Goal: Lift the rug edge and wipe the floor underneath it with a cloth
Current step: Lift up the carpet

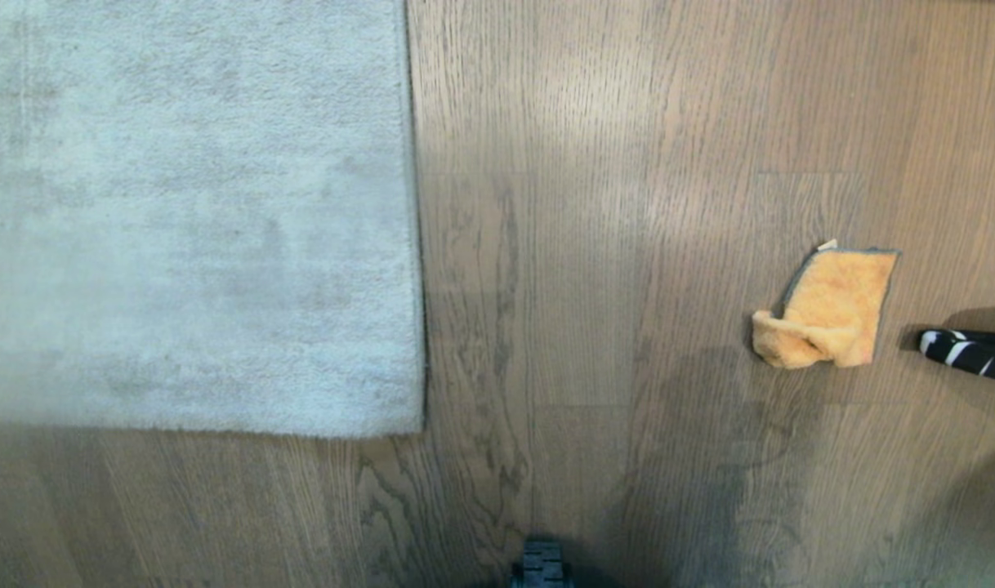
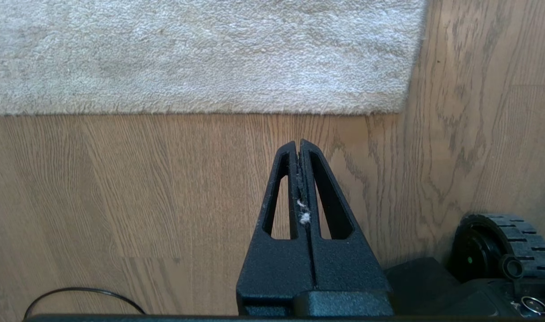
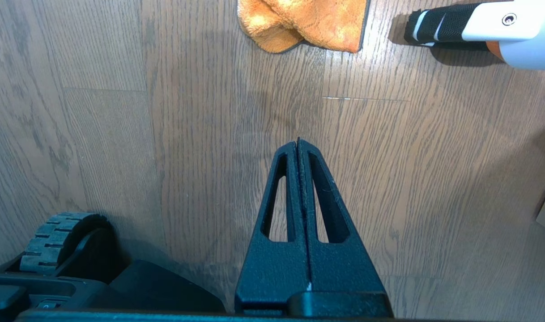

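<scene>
1. On the floor (image 1: pixel 595 269), right side of the head view, the cloth (image 1: pixel 828 309) lies crumpled, one corner folded under, well apart from the rug (image 1: pixel 187 212).
2. Rug covers the upper left of the head view; its long rug edge (image 1: pixel 416 245) runs straight away from the robot, lying flat, nothing lifted yet.
3. Rug corner (image 1: pixel 420 425) sits on the robot's left; a second short edge runs leftward from it.
4. Left pincer (image 2: pixel 299 145): closed, empty, a bit of lint between the fingers; it points at the rug's near edge (image 2: pixel 201 109), near but not touching.
5. Right pincer (image 3: pixel 298 143): closed, empty; cloth (image 3: pixel 308 22) lies ahead of it, clear of the tips.
6. Key relation: cloth is on the right arm's side, rug on the left arm's side. Likely split: right takes cloth, left lifts edge.
7. A pinch across the cloth's bunched near end looks easiest.
8. A black-and-white striped handle (image 1: pixel 971 353) lies just right of the cloth, apart from it; could get in the way.
9. Neither arm shows in the head view; only a wheel (image 1: pixel 542 563) at the bottom edge.
</scene>
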`<state>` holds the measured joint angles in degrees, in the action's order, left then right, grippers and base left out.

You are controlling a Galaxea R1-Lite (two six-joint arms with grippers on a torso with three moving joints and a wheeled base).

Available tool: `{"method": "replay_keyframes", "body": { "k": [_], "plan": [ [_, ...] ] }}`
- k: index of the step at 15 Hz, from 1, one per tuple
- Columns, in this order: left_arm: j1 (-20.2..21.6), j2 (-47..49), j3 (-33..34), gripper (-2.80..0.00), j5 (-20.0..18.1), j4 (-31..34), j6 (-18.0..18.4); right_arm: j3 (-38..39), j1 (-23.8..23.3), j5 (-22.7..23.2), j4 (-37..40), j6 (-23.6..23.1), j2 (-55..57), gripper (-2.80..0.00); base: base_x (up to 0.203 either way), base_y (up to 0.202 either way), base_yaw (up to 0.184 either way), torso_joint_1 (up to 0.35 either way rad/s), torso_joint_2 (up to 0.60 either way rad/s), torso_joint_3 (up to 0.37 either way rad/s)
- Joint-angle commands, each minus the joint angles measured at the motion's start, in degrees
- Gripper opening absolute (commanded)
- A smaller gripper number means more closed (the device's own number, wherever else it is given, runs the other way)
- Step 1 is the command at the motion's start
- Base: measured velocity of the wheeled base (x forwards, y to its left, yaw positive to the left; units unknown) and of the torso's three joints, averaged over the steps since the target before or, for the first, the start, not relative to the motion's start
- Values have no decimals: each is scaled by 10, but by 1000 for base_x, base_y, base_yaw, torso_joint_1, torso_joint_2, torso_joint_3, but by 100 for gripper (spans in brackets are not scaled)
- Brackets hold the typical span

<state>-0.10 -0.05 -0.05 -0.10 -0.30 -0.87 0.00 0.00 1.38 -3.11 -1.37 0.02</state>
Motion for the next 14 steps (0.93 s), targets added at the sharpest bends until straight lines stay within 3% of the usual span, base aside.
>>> {"method": "replay_keyframes", "body": {
  "k": [1, 14],
  "plan": [
    [0, 0, 0, -280, 0, 0, 0, 0, 0, 0, -1, 0, 0, -280, 0, 0, 0, 0, 0, 0],
    [0, 0, 0, -280, 0, 0, -7, 0, 0, 0, -1, 0, 0, -280, 0, 0, 0, 0, 0, 0]
  ]
}}
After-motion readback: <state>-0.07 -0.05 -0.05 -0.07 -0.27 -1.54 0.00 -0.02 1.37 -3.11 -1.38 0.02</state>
